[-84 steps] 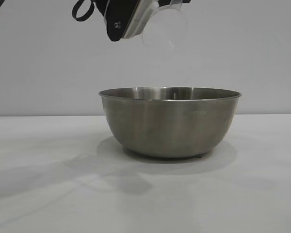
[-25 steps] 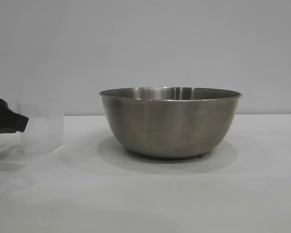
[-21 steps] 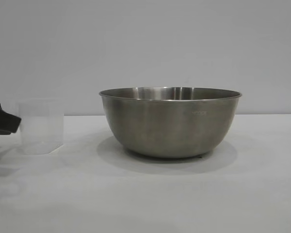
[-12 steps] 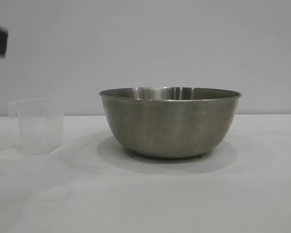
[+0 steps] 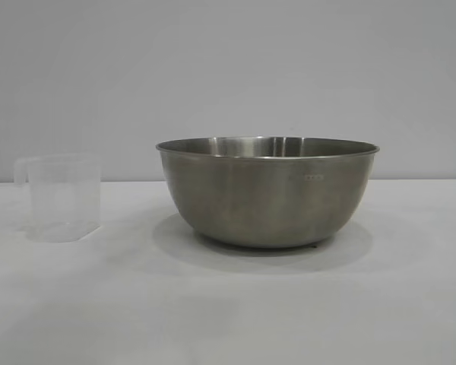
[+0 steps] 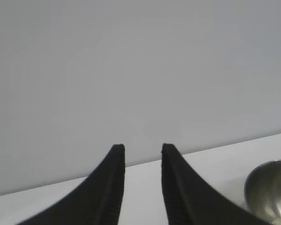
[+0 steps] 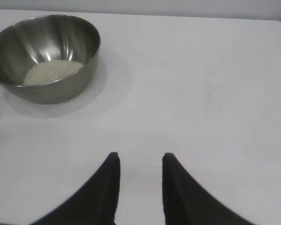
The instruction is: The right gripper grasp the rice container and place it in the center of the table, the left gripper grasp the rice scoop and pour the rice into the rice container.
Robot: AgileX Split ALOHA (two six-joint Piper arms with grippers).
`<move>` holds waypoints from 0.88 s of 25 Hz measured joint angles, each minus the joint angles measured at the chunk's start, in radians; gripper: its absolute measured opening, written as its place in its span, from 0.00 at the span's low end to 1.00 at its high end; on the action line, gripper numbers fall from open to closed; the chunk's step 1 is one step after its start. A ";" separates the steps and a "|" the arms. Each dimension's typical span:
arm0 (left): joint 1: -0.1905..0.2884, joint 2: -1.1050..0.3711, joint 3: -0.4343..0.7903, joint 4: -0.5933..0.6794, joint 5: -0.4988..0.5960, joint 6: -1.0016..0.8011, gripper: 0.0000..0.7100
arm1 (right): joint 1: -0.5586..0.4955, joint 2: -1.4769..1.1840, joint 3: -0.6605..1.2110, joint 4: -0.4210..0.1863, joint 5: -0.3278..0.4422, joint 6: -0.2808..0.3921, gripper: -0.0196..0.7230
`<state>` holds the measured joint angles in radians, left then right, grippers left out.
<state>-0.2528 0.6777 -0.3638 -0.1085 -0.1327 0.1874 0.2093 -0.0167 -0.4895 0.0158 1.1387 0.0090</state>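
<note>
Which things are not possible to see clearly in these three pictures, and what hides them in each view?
- Exterior view: the rice inside the bowl is hidden by its steel wall; both arms are outside the picture.
- Exterior view: whether grains remain in the scoop is unclear through its frosted plastic.
- Left wrist view: the bowl is cut by the picture's edge; the scoop is not in it. The left gripper holds nothing.
- Right wrist view: the scoop is outside it. The rice shows; the right gripper is empty.

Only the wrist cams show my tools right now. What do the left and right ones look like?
Both look alike. The left tool has two matte black fingers, broad at the base, curving inward to narrow tips, with plain inner edges. The right tool has the same black claw-shaped fingers. No cables, arm links or markings are in view.
</note>
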 joint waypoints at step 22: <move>0.000 -0.594 -0.078 0.511 0.983 -0.402 0.23 | 0.000 0.000 0.000 0.000 0.000 0.000 0.32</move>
<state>-0.2528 0.0834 -0.4418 0.4020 0.8506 -0.2141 0.2093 -0.0167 -0.4895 0.0158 1.1387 0.0090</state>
